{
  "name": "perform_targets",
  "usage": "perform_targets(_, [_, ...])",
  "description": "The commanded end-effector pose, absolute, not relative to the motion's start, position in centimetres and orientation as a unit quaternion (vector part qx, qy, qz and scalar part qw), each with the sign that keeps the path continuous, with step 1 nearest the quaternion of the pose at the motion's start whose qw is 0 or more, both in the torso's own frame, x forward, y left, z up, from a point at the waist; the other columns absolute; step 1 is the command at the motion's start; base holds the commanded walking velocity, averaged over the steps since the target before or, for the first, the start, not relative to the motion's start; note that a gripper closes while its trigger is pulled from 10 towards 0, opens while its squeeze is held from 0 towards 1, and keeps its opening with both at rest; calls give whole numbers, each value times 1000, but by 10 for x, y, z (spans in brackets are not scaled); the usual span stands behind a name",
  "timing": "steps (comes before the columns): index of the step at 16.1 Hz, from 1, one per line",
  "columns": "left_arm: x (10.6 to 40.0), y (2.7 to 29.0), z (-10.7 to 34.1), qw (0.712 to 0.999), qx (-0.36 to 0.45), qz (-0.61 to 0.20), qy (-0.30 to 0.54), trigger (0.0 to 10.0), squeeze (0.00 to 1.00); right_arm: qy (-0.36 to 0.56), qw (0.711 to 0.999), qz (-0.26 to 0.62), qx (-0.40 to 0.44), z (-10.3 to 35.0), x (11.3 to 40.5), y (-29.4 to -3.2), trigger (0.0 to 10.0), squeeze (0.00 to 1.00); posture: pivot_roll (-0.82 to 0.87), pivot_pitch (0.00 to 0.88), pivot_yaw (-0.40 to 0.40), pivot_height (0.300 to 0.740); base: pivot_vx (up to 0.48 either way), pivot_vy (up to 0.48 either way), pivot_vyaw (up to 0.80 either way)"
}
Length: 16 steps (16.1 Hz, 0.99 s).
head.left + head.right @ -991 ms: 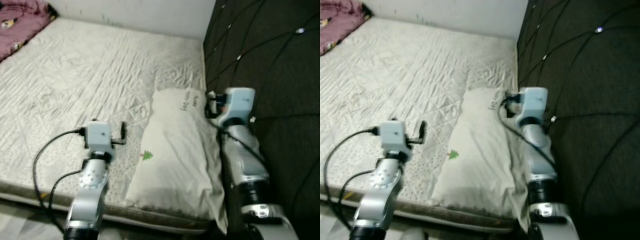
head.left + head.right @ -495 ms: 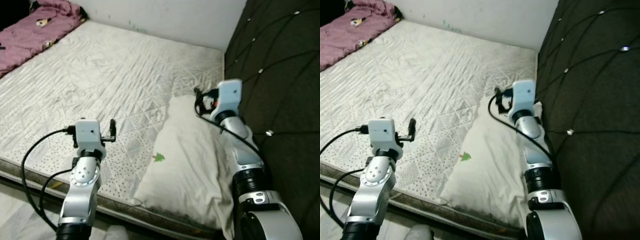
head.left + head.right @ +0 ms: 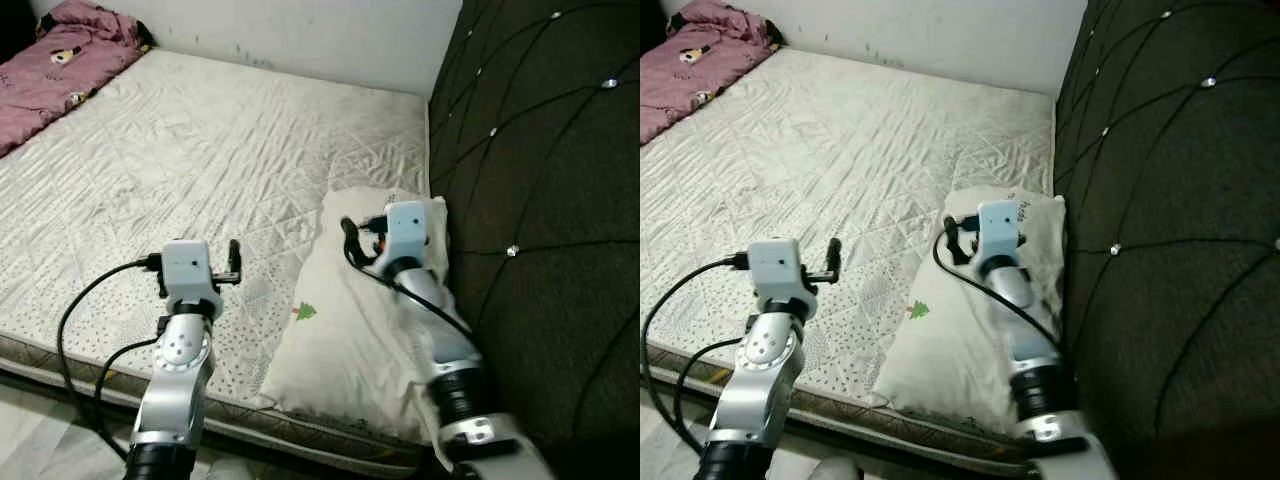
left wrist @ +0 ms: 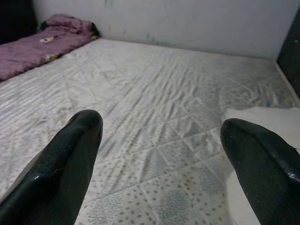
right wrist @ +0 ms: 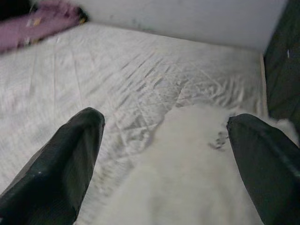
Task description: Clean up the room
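A soft white pillow (image 3: 350, 330), printed with a small green tree, lies along the bed's (image 3: 200, 160) right side, its long side against the dark headboard (image 3: 540, 200). The headboard is padded, tufted in a diamond pattern with shiny studs. The right claw (image 5: 164, 154) hangs over the pillow's far end, its two black fingers (image 5: 56, 164) spread wide with nothing between them; in the right wrist view the pillow's rumpled cloth lies between and beyond the tips. The right arm (image 3: 430, 320) reaches across the pillow's length, a black cable looping at its wrist.

The left claw (image 4: 161, 159) is held above the mattress just left of the pillow, also open and empty; its rounded black fingers (image 4: 65, 159) frame the quilted, creased white bed cover, dotted in patches near the edge, with the pillow's corner showing beside one tip. The silver left arm (image 3: 175, 380) rises from below the bed's edge, trailing a black cable.

At the bed's far left corner lies a crumpled mauve blanket (image 3: 60, 65) with small printed figures. A pale wall (image 3: 300, 30) runs behind the bed.
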<state>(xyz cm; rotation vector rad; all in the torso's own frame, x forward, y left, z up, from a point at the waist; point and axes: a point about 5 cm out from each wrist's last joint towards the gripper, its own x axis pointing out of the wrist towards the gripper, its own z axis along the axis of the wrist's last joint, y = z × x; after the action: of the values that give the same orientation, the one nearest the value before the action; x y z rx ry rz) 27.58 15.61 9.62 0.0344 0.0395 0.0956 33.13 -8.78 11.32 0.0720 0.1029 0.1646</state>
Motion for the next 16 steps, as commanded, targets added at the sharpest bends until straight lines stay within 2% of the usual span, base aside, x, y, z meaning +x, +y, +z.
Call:
perform_targets(1, [273,159,98,998,18,53,15,10000,0,31,998,46,42,121,332,-95,10000,0,107,0,-57,740,0,0,0])
perform_targets(4, [269,157,99,999,1,51,12,10000,0,19,999,23,38,118,326,-120,10000,0,93,0,-55,740,0,0,0])
perform_targets(5, [267,166,99,997,-3,72,14,10000,0,16,999,16,35,118,324,-135,10000,0,85,0,-59,740,0,0,0])
perform_targets(6, [266,169,98,997,-18,77,18,10000,0,13,999,10,35,119,325,-140,10000,0,84,0,-59,740,0,0,0])
perform_targets(7, [265,174,96,996,-39,81,20,10000,0,-1,999,1,41,124,326,-144,10000,0,91,0,-59,740,0,0,0])
perform_targets(10, [259,178,101,996,-32,78,-5,10000,0,-26,999,-13,24,128,317,-155,10000,0,102,0,-59,740,0,0,0])
perform_targets(14, [250,184,89,995,-11,97,25,10000,0,15,999,-29,11,107,294,-170,10000,0,81,0,-57,740,0,0,0])
perform_targets(16, [250,182,85,993,-4,110,32,10000,0,22,999,-37,11,106,294,-171,10000,0,80,0,-56,740,0,0,-656])
